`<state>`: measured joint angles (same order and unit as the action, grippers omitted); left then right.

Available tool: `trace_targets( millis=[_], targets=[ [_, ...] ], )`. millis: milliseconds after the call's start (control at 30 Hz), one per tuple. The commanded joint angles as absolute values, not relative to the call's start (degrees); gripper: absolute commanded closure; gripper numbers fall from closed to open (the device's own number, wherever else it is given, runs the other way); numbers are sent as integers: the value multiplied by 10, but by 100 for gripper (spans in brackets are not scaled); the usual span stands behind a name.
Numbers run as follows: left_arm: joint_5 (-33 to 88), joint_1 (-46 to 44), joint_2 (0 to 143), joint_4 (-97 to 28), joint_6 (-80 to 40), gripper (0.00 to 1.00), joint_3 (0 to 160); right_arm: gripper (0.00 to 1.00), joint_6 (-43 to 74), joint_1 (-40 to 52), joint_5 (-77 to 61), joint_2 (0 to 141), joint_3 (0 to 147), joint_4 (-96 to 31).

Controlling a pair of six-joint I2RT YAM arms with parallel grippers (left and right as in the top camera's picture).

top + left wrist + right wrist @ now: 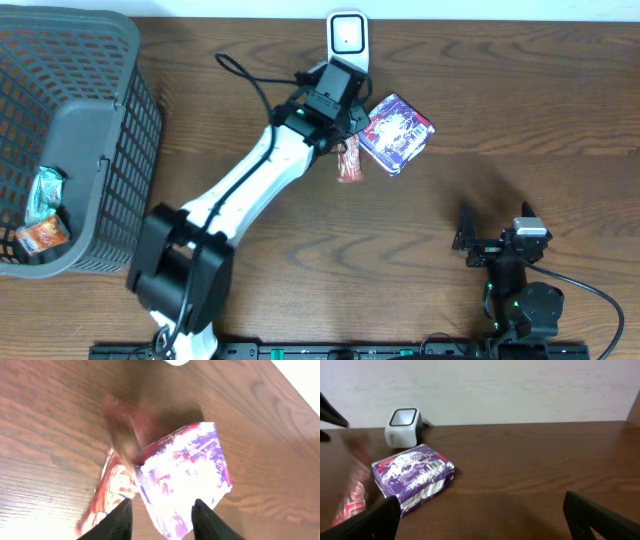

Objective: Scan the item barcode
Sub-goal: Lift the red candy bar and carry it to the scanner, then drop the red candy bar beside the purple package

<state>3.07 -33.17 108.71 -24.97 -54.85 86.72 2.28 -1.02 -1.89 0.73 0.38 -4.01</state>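
Red foil is smearing across the left wrist view: the red snack packet [107,491] is showing blurred beneath us, touching the purple packet [182,475], near the barcode scanner [347,35]. We are holding the left gripper [161,510] above both with its fingers apart and nothing between them. The right gripper [481,500] is sitting well apart, spread wide and empty. We are judging the blur as a loose, unsettled packet, so it may be ending up code-side down or half under its neighbour. Closing now, we are pinching only air.
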Motion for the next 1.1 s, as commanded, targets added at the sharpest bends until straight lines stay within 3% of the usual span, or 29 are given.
trace_targets(
  millis=[0, 67, 367, 500, 533, 633, 733, 900, 1067],
  targets=[
    [34, -333, 1091, -241, -562, 54, 875, 1, 16, -13, -18, 6, 3, -43],
    [35, -329, 1086, -228, -521, 45, 875, 1, 16, -13, -18, 6, 3, -43],
    [34, -260, 957, -228, -319, 42, 879, 1, 16, -13, -18, 6, 3, -43],
    [34, -197, 870, -288, -232, 25, 879, 1, 16, -13, -18, 6, 3, -43],
    [33, -178, 848, -309, -201, 16, 879, 1, 16, -13, -18, 6, 3, -43],
    [33, -114, 796, -367, -120, 0, 879, 1, 16, -13, -18, 6, 3, -43],
    [5, -38, 753, -414, -96, 2, 879, 1, 16, -13, -18, 6, 3, -43],
    [-145, 90, 716, -459, -93, 2, 879, 1, 16, -13, -18, 6, 3, -43],
    [-154, 189, 727, -480, -17, 2, 869, 1, 16, -13, -18, 6, 3, -43]
  ],
)
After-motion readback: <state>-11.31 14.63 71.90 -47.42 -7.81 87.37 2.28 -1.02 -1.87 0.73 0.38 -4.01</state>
